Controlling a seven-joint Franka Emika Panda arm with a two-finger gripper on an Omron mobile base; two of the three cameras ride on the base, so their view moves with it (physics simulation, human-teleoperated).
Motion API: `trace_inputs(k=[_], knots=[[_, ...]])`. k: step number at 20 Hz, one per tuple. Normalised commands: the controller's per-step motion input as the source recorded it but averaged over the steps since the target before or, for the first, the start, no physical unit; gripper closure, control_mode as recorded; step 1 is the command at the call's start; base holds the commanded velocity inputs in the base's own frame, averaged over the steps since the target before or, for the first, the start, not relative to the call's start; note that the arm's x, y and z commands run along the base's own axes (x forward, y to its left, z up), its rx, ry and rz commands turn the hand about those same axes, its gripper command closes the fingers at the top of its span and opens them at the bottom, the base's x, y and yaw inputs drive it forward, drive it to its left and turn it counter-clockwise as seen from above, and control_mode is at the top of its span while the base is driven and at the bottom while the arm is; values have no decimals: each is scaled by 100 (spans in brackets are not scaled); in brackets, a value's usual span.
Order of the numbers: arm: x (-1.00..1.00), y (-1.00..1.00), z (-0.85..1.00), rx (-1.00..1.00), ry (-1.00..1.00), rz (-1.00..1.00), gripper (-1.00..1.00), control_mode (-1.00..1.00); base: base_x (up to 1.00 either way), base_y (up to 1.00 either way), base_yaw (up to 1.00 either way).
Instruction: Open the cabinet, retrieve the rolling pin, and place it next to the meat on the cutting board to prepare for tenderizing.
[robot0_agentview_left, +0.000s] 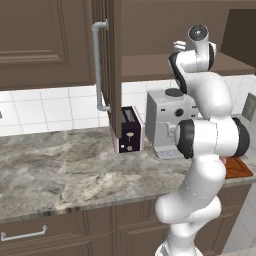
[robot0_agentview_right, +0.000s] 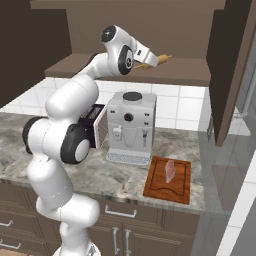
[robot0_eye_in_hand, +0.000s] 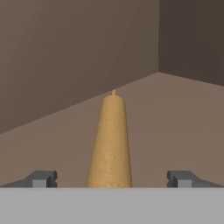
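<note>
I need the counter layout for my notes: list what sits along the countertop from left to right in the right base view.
Toaster → coffee machine → cutting board, with the meat lying on it.

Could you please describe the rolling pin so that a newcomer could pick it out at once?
Find the open cabinet above the coffee machine. On its shelf lies the rolling pin, between the open gripper fingers. It is the shelf's one tan-orange wooden cylinder.
</note>
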Motion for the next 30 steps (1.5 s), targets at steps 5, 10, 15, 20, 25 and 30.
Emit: trace_inputs(k=[5, 10, 15, 20, 25, 30], knots=[[17, -8, -5, 2, 0, 0, -100, -100, 0, 0, 0], [17, -6, -9, 2, 2, 0, -100, -100, 0, 0, 0], [22, -3, -10, 3, 5, 0, -100, -100, 0, 0, 0], [11, 0, -4, 6, 2, 0, -100, -100, 0, 0, 0], [7, 0, -13, 4, 4, 0, 100, -100, 0, 0, 0], [1, 0, -11, 4, 3, 0, 100, -100, 0, 0, 0]])
